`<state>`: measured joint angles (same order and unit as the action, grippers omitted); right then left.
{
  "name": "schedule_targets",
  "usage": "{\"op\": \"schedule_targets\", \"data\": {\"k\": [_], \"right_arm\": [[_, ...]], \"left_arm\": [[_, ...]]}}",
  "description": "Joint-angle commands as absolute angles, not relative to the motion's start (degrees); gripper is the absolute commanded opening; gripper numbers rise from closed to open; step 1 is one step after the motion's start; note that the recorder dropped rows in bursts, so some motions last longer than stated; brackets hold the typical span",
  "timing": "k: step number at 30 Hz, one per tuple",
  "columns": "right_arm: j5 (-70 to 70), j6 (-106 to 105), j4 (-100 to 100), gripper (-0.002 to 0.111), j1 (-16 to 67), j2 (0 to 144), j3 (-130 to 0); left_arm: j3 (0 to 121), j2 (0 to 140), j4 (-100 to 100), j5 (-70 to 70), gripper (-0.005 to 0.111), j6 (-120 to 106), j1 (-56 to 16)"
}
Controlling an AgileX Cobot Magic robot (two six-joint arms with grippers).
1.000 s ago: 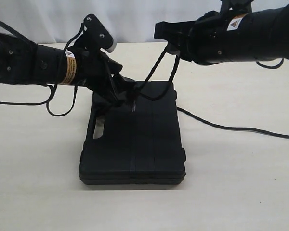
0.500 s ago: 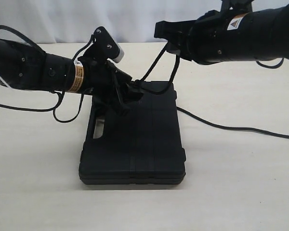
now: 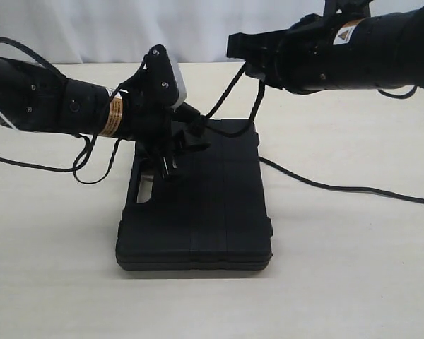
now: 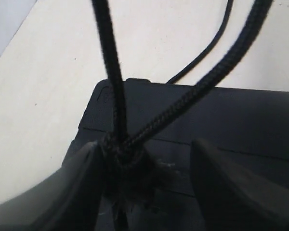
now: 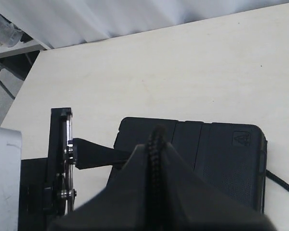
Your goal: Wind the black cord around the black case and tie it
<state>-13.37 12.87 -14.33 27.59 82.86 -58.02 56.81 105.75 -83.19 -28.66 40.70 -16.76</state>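
I've got the flat rectangular black plastic case [image 3: 198, 212] lying lid-up on the cream table [image 3: 353, 275], mid-scene, with its handle slot on the left side. The thin black braided cord [image 3: 226, 95] goes up as two strands from the far part of the lid, slanting right to my right gripper [image 3: 244, 60], which hangs above the far right corner of the case. In the right wrist view, the right jaws are pinched closed on the cord [image 5: 157, 142], with the case [image 5: 216, 154] below them. My left gripper [image 3: 175, 150] comes in from the left, low over the far left part of the lid. In the left wrist view, the left gripper [image 4: 144, 168] has its jaws wide apart. The cord's frayed knot sits between them, close against one finger and clear of the other, and both strands [image 4: 209, 79] rise from that knot over the case [image 4: 241, 115]. I can't tell if the knot touches the lid. More of the black cord [image 3: 339, 187] lies on the table, running from beside the case's right side out to the right edge.
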Motion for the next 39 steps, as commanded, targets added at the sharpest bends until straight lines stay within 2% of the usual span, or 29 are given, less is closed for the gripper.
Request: {"op": "schedule_targets", "data": {"k": [1,3,6,16,31,34,39], "right_arm": [[-12.61,12.39,-13.6,0.004,27.2,82.36,-58.57],[-12.61,12.39,-13.6,0.004,27.2,82.36,-58.57],[-12.61,12.39,-13.6,0.004,27.2,82.36,-58.57],[-16.94,12.39,-13.12,0.004,27.2,81.85,-58.57],[-22.54,12.8,0.93,0.005,27.2,74.91,-58.57],[-22.91,13.12,0.94,0.018,27.2,75.02,-58.57],[-23.68,14.4,1.17,0.06,27.2,74.8,-58.57]], "left_arm": [[57.05,106.67,-80.45,-30.4,0.046,37.54,-16.94],[57.05,106.9,-80.4,-30.59,0.032,37.66,-16.94],[57.05,106.99,-80.42,-31.18,0.0,37.66,-16.94],[57.05,106.99,-80.29,-31.71,0.0,39.44,-16.94],[56.82,106.99,-80.18,-32.05,0.0,39.42,-16.94],[56.82,106.99,-80.18,-32.05,0.0,39.42,-16.94],[56.82,106.99,-80.18,-32.05,0.0,39.42,-16.94]]}}
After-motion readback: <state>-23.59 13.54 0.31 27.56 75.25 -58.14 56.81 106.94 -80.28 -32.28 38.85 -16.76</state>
